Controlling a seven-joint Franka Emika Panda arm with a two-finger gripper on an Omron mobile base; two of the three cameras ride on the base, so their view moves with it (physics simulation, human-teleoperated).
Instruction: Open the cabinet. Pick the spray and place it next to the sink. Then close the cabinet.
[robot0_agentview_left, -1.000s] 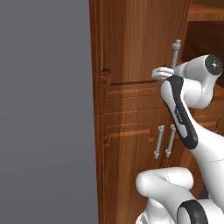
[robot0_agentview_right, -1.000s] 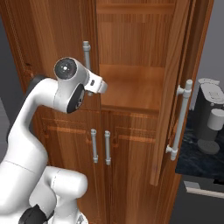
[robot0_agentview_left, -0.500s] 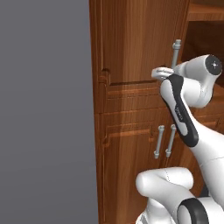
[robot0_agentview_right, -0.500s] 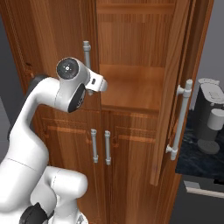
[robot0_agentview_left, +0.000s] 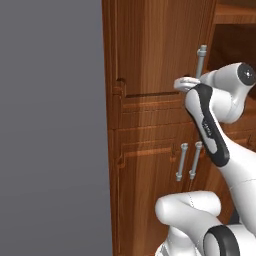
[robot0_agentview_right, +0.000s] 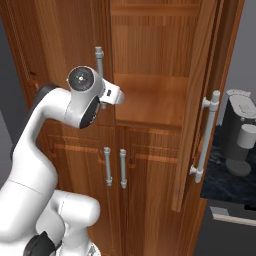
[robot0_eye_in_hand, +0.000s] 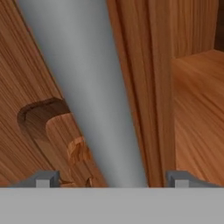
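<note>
Reaching up from the lower right of the left base view, the white arm puts its hand at the bar handle (robot0_agentview_left: 201, 61) of the cabinet's (robot0_agentview_left: 150, 75) left door, which lies shut and flush with the front. The gripper (robot0_agentview_left: 184, 84) is at the lower end of that handle, mostly hidden behind the arm's own wrist, so its fingers cannot be made out here. Below, two lower doors carry short silver handles (robot0_agentview_left: 189, 161) side by side. At the upper right edge a shelf of the open compartment shows dimly.

In the right base view the arm rises from the lower left and its hand meets the same long handle (robot0_agentview_right: 99, 62) near the handle's bottom. The right door (robot0_agentview_right: 202, 100) stands swung out, edge-on toward the camera, with its own bar handle (robot0_agentview_right: 206, 135) on the outer face. Between the doors the cabinet's bare wooden shelf (robot0_agentview_right: 150, 102) is exposed. A grey coffee machine (robot0_agentview_right: 242, 132) sits on a dark counter (robot0_agentview_right: 225, 182) at the right edge.

In the hand view the grey bar handle (robot0_eye_in_hand: 87, 87) runs slanting between the two finger tips (robot0_eye_in_hand: 46, 178), which stand wide apart on either side of it without clamping it. The shelf (robot0_eye_in_hand: 197, 109) shows at the right.
</note>
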